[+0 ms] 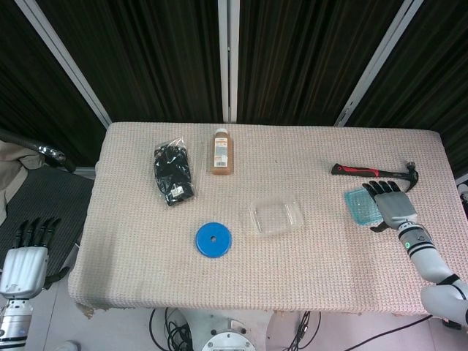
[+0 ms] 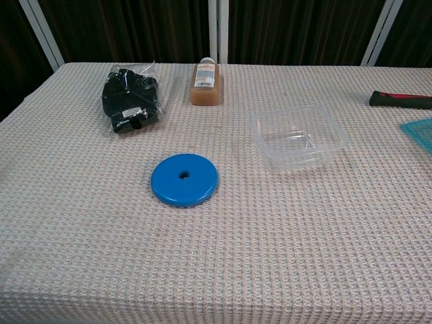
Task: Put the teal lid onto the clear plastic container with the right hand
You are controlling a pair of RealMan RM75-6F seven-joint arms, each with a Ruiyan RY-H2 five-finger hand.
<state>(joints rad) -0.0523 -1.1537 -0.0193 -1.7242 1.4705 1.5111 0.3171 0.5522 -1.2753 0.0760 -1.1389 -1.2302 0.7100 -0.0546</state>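
The teal lid [image 1: 361,205] lies flat near the table's right edge; only its corner [image 2: 422,131] shows in the chest view. The clear plastic container [image 1: 276,217] [image 2: 299,137] stands uncovered and empty at the table's middle. My right hand [image 1: 395,207] hovers over the lid's right side with fingers stretched out and apart, holding nothing, and hides that part of the lid. It is outside the chest view. My left hand [image 1: 26,255] hangs off the table at the lower left, fingers extended and empty.
A red-handled hammer [image 1: 373,172] [image 2: 399,99] lies just behind the lid. A blue disc [image 1: 213,239] [image 2: 184,179] sits left of the container. An amber bottle [image 1: 221,152] [image 2: 206,84] and a black bagged item [image 1: 174,172] [image 2: 131,98] lie at the back left.
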